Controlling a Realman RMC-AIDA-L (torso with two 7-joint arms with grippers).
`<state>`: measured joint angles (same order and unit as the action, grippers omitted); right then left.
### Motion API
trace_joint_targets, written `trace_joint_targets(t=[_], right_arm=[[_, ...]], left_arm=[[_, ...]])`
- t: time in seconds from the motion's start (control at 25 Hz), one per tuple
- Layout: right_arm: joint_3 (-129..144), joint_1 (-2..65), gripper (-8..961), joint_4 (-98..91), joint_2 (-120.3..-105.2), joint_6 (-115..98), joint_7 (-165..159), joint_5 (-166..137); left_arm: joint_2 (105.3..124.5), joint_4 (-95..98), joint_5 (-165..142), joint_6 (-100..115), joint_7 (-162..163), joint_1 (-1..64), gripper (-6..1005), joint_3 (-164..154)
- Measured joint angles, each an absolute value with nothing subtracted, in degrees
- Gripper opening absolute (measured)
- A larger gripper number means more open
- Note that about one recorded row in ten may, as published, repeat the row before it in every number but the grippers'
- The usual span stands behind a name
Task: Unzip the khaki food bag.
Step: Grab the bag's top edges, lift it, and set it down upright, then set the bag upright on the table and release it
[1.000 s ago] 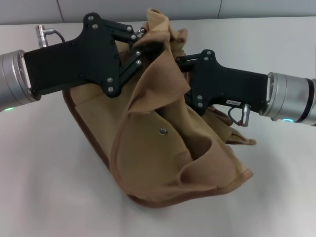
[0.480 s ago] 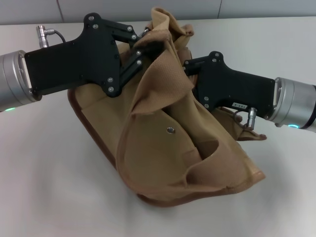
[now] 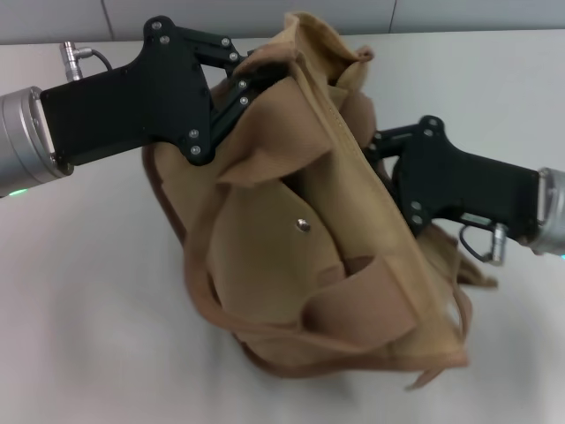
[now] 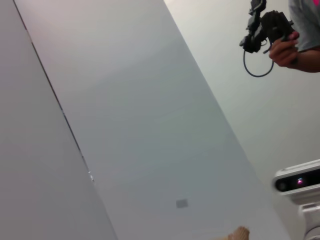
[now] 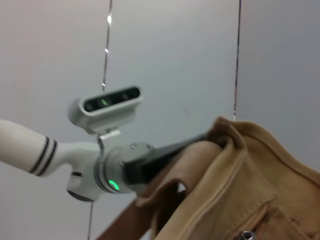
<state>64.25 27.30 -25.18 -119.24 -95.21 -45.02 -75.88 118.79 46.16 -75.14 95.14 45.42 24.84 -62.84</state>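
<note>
The khaki food bag point(image 3: 291, 256) stands tilted on the white table point(image 3: 79, 318), its front pocket with the metal snap point(image 3: 303, 224) facing me. A wide webbing handle point(image 3: 362, 300) hangs across its front. My left gripper point(image 3: 263, 69) is shut on the fabric at the bag's upper left corner and holds it up. My right gripper point(image 3: 375, 150) reaches in from the right, its tip hidden behind the bag's top edge. The zipper is not visible. The right wrist view shows the bag's top point(image 5: 235, 190) and my left arm point(image 5: 107, 180) behind it.
The bag's loose handles and flaps hang toward the table's front right point(image 3: 441, 353). The left wrist view shows only wall panels, a scrap of tan fabric point(image 4: 239, 233), a person's hand with a device point(image 4: 280, 42) and part of my right arm with its camera.
My right gripper has drawn away to the right. The bag has swung more upright and shifted right, with its handles dropping down. My left gripper has stayed near the top left.
</note>
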Motion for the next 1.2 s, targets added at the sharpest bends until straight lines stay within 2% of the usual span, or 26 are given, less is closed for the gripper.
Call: trace_joint_targets(t=[0.6, 1.0, 1.2], right_arm=[[52.4, 11.7, 64, -30.2, -117.52, -108.6, -47.0, -91.5], [33.8, 8.4, 97, -28.4, -117.96, -110.1, -50.8, -97.1], [26.9, 8.0, 114, -29.0, -117.63, -107.0, -51.3, -99.8]], left_arm=[[118.74, 45.3, -72.2, 91.2, 45.3, 24.9, 41, -62.7], [118.74, 44.4, -72.2, 90.8, 44.3, 25.4, 53, -62.9], [118.74, 44.1, -72.2, 91.2, 44.2, 25.5, 59, -62.7]])
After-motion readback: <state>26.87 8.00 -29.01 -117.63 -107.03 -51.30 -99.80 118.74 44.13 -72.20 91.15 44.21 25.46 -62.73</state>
